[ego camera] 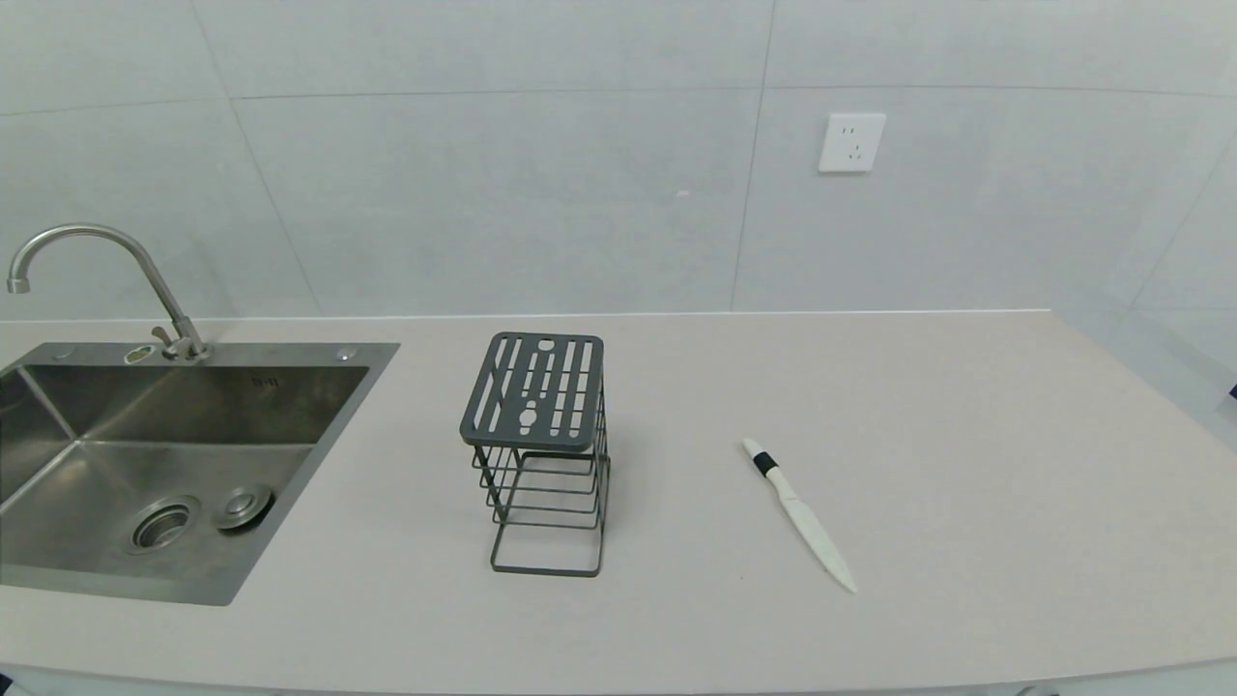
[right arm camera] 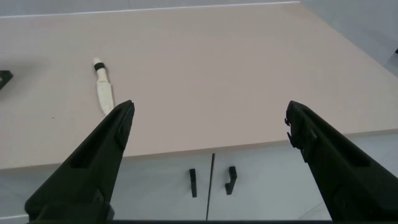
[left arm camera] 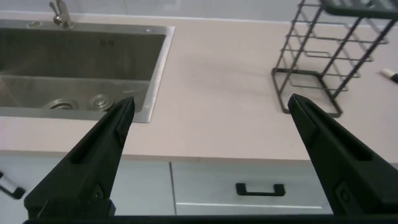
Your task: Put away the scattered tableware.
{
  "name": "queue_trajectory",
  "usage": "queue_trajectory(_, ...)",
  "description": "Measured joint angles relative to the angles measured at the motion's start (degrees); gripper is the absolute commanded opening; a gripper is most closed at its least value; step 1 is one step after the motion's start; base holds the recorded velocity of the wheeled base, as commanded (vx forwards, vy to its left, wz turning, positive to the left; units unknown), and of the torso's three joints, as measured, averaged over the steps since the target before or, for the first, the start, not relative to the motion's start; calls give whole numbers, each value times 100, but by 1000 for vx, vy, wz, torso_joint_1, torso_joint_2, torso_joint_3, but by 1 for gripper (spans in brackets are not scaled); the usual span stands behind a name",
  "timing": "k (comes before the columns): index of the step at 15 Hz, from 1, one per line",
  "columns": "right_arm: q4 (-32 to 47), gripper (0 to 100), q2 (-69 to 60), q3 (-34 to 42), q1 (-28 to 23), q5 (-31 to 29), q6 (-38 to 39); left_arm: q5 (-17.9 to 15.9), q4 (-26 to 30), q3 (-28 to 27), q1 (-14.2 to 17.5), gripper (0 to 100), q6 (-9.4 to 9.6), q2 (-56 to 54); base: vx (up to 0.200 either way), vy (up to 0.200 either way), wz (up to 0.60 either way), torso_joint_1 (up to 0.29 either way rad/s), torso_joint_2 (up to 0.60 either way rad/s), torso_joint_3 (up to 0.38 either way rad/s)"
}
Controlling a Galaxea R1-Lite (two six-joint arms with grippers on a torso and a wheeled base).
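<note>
Left gripper [left arm camera: 211,102]: fingers wide apart, holding nothing, in front of the counter [ego camera: 918,406] edge above a drawer handle [left arm camera: 260,189]. Right gripper [right arm camera: 210,107]: fingers likewise apart, holding nothing, off the counter front. Knife [ego camera: 797,512], white with a black band, lies flat on the counter, right of the rack [ego camera: 536,454], apart from it. Rack stands upright. Sink [ego camera: 193,401] at left, faucet [ego camera: 155,280] behind it. Outlet [ego camera: 851,142] on the wall.

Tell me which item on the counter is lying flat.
The white knife with a black band, flat on the counter; the dark wire rack to its left stands upright.
</note>
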Motion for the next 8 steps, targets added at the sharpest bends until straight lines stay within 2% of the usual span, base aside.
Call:
queue_trajectory(5,-5,100,0,0,0,0,0,0,-1,0,0,100,0,0,0,0,0,0,0,0)
queue_trajectory(8,-5,100,0,0,1,0,0,0,-4,0,0,100,4,0,0,0,0,183,-41,150)
